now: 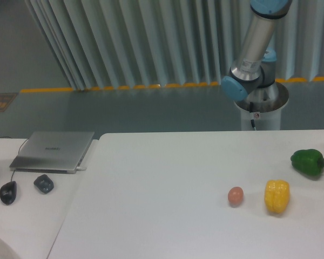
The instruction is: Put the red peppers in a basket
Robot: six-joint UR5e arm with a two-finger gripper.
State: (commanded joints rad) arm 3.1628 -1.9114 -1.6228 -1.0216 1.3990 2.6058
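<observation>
The red pepper is out of view, and no basket shows either. Only the arm's base and lower links (252,59) show at the back right, rising out of the top of the frame; the gripper is out of view. On the white table (167,178) lie a yellow bell pepper (276,196), a green bell pepper (308,162) and a small brownish egg-shaped object (235,196), all at the right.
A closed grey laptop (53,150), a black mouse (8,191) and a small dark object (43,184) sit on a second table at the left. A grooved wall panel runs behind, with a yellow floor line (119,87).
</observation>
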